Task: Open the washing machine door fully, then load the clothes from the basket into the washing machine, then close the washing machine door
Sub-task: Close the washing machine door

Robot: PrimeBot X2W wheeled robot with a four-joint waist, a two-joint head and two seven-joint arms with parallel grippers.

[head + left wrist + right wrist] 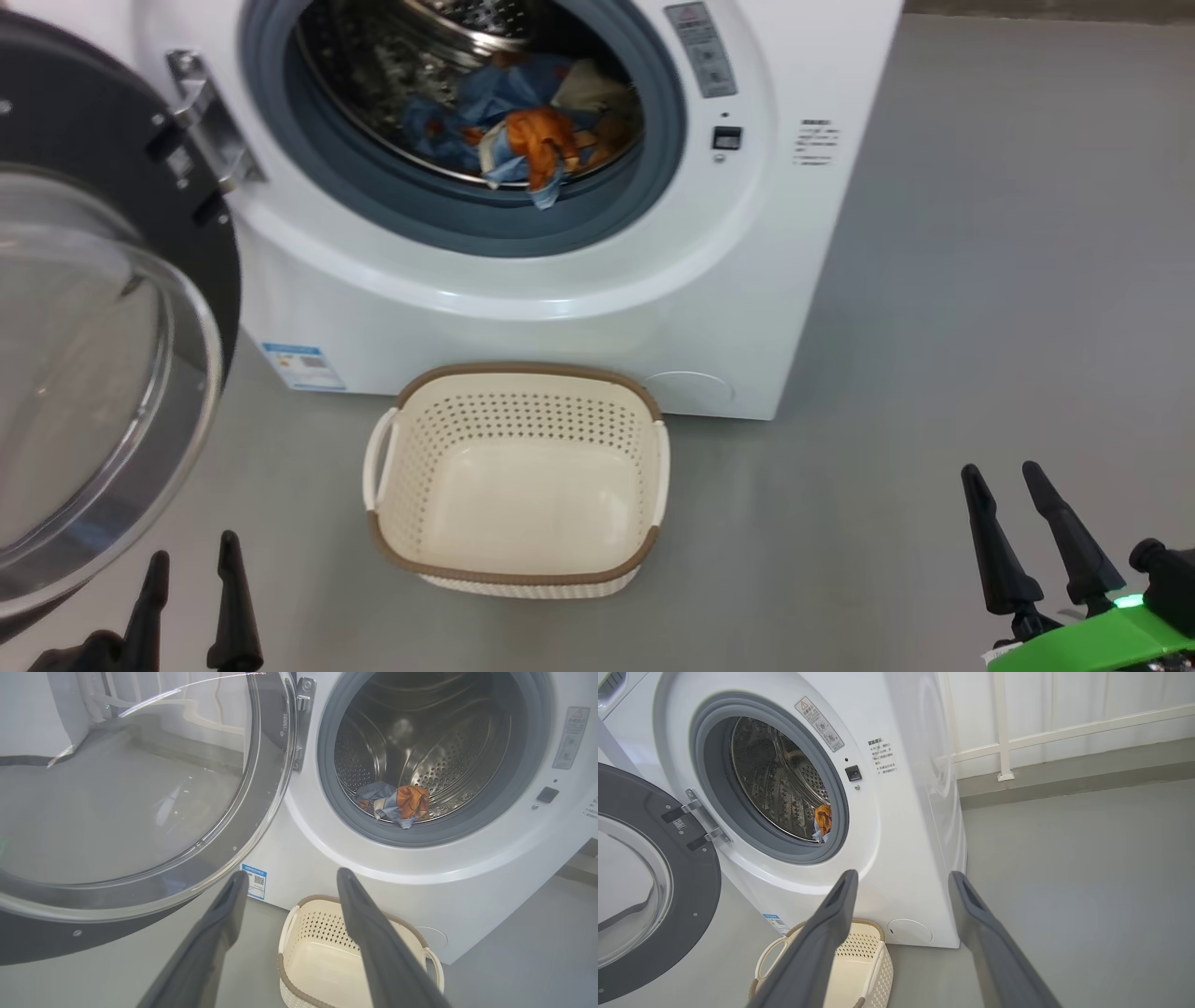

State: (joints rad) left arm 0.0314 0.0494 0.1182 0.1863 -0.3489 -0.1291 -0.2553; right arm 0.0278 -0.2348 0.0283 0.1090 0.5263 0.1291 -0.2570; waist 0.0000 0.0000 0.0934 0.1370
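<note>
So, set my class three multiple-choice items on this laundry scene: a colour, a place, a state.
1. The basket has a rim that is: A brown; B blue; C green.
2. The clothes lie: A in the basket; B in the drum; C on a shelf.
3. The washing machine door is: A shut; B swung open; C missing.
Answers: 1 A, its band is brown. 2 B, the bundle sits inside the drum. 3 B, the drum mouth is uncovered.
</note>
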